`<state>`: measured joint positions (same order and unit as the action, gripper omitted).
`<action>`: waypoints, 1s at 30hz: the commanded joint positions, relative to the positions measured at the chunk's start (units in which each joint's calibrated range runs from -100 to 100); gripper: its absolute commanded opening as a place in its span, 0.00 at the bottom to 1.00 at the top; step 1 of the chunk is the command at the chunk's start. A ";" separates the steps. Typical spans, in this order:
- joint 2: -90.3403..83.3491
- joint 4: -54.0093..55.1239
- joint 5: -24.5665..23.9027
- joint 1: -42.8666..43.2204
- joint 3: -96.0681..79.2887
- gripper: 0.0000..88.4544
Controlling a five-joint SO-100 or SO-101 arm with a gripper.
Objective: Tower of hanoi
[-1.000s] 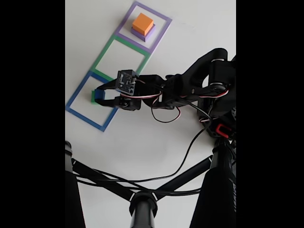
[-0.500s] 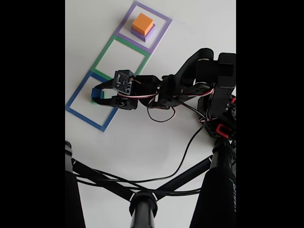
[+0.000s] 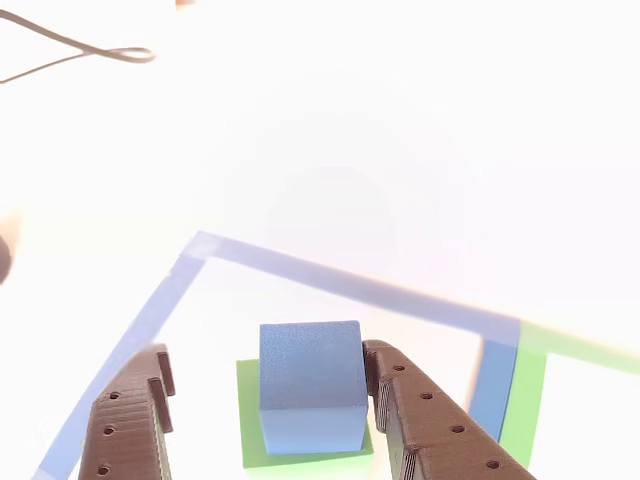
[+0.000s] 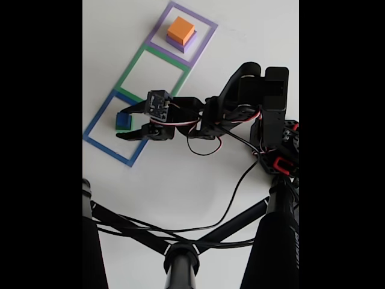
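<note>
Other view: the gripper (image 3: 268, 420) is standing open, its two brown fingers (image 3: 425, 425) flanking the small blue cube (image 3: 311, 385). The right finger is sitting just beside the cube's right face (contact cannot be confirmed), while the left finger is standing clear with a gap showing. The blue cube is resting on the green cube (image 3: 300, 450), of which a thin rim is showing beneath it. Both are lying inside the blue square outline (image 3: 330, 275). A green outline (image 3: 530, 390) is adjoining it at the right.

Fixed view: the gripper (image 4: 127, 124) is reaching into the blue outline (image 4: 99, 144) at the left, fingers spread around the blue cube (image 4: 124, 121). Half a second ago the fingers were sitting tighter around this cube; they are now wider apart, and the arm's base joints are sitting further left. In my judgement the cube has been released onto the green one, completing that placement.

Contents of outlines: the middle green outline (image 4: 133, 67) is holding no block. The far purple outline (image 4: 201, 45) is holding the orange cube (image 4: 180, 29) stacked on the pale-purple slab (image 4: 189, 43).
</note>
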<state>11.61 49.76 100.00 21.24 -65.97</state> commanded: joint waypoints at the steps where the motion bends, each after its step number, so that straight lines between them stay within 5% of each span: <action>1: -1.31 1.98 0.00 -0.34 2.24 0.26; 8: -16.49 -10.89 0.00 -0.82 1.97 0.24; 12: -31.67 -33.89 0.00 -2.55 7.15 0.20; 17: -46.13 -70.65 0.00 -6.29 21.06 0.01; 24: -52.10 -113.16 0.00 -14.44 45.33 0.00; 30: -52.34 -132.76 0.00 -22.39 60.79 0.00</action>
<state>-37.78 -72.47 100.00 4.05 -15.32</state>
